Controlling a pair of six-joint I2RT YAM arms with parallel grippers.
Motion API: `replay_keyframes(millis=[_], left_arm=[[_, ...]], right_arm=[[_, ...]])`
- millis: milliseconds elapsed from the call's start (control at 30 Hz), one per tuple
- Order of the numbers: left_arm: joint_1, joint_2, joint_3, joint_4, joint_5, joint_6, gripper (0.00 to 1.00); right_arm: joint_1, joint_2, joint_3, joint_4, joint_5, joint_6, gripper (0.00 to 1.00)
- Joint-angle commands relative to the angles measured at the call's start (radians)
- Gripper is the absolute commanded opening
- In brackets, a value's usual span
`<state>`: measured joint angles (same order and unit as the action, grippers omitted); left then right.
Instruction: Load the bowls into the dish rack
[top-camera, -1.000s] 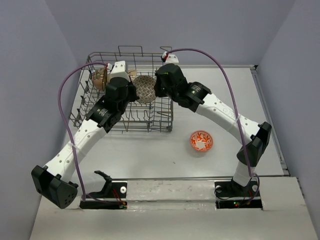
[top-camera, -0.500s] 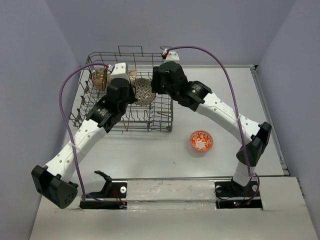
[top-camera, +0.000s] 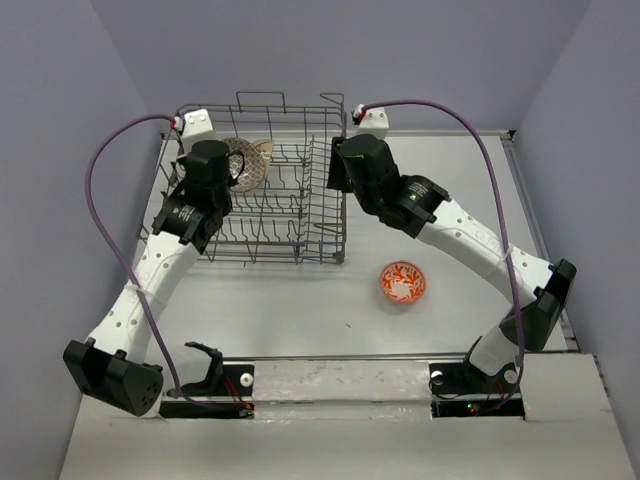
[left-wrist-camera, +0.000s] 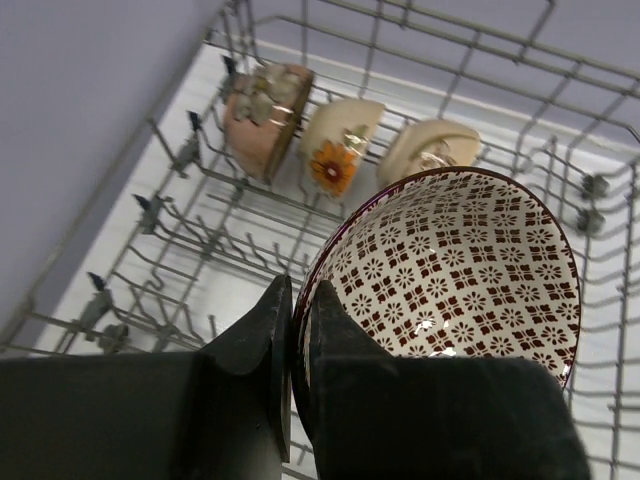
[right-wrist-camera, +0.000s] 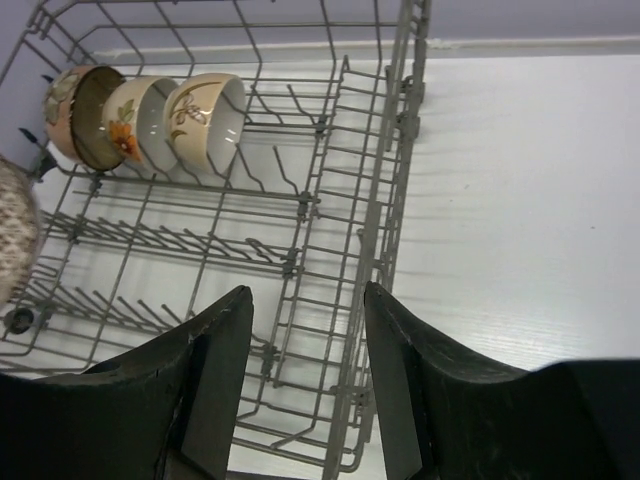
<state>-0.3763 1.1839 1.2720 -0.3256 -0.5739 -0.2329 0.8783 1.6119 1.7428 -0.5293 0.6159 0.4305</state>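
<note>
While the left claw (left-wrist-camera: 297, 300) pinches the rim of the patterned bowl (left-wrist-camera: 450, 270), that bowl hangs tilted over the left half of the dish rack (top-camera: 285, 250). Rows of upright tines rise beneath it, and beyond it three bowls (right-wrist-camera: 140, 115) stand on edge in the far row. The right claw (right-wrist-camera: 305, 295) gapes empty above the rack's right wall. An orange-red bowl (top-camera: 402, 282) sits on the surface (top-camera: 300, 310), right of the rack.

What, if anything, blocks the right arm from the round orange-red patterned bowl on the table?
Probably nothing, so likely yes: the round orange-red patterned bowl lies alone beside the right arm, whose end effector is open and empty.
</note>
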Motion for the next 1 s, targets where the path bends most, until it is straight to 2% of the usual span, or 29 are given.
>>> replay_keyframes(millis=[0,133,200,233,267,300,333,367,700,967], left_arm=[[0.022,0.022,0.098,0.109,-0.28,0.102,0.0],[0.025,0.072,0.105,0.192,-0.457,0.233,0.0],[0.027,0.109,0.112,0.262,-0.573,0.326,0.0],[0.027,0.124,0.11,0.298,-0.621,0.428,0.0],[0.027,0.135,0.08,0.359,-0.664,0.508,0.0],[0.03,0.154,0.054,0.534,-0.723,0.6,0.0],[0.03,0.16,0.024,0.637,-0.742,0.695,0.0],[0.034,0.174,-0.024,0.768,-0.753,0.853,0.0],[0.074,0.253,-0.077,0.818,-0.689,1.009,0.0],[0.07,0.284,-0.161,0.821,-0.659,1.066,0.0]], right_arm=[[0.005,-0.023,-0.051,0.058,0.116,-0.029,0.55],[-0.006,-0.018,-0.087,0.055,0.091,-0.021,0.55],[-0.015,-0.014,-0.101,0.054,0.09,-0.015,0.55],[-0.015,-0.01,-0.107,0.052,0.09,-0.012,0.55],[-0.015,-0.009,-0.118,0.052,0.084,-0.009,0.55],[-0.015,-0.003,-0.123,0.052,0.079,-0.007,0.55],[-0.015,0.002,-0.126,0.052,0.074,-0.006,0.55],[-0.024,0.009,-0.129,0.052,0.065,-0.001,0.55],[-0.033,0.037,-0.183,0.075,-0.01,0.024,0.55],[-0.051,0.033,-0.21,0.115,-0.068,0.025,0.55]])
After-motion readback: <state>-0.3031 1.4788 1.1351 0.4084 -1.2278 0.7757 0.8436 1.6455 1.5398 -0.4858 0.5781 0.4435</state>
